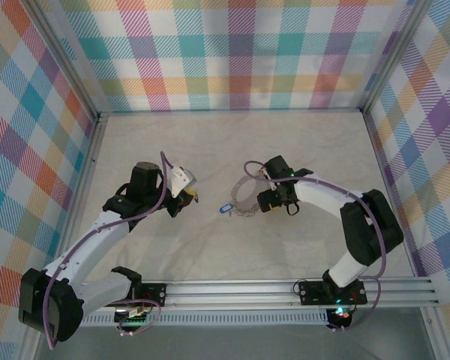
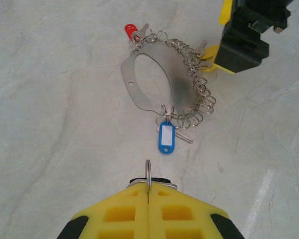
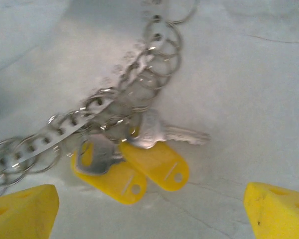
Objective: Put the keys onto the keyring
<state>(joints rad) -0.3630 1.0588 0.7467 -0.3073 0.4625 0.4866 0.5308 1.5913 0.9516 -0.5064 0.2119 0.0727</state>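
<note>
Our left end effector (image 2: 148,191) has its yellow pads pressed together, pinching a small silver split ring (image 2: 148,172) that stands edge-on out of the seam. A dark piece sits just under it, and we cannot tell what that is.

Just beyond it, a silver key with a blue oblong plastic tag (image 2: 166,138) lies on the pale marbled surface (image 2: 50,124). The tag's long axis runs away from us, its plain white insert faces up, and its top meets the large thin silver-grey metal keyring (image 2: 127,74). That hoop lies flat, lined with small rings on its right side. A key with a red tag (image 2: 130,31) sits at its far edge.

Our right end effector (image 3: 150,209) is spread wide and grips nothing. Between its tips lie two keys with yellow tags (image 3: 157,162), side by side, their long axes slanting down to the right, and one blade points right. We read no writing on them.

From above, the keyring (image 1: 238,191) lies between the two end effectors.
</note>
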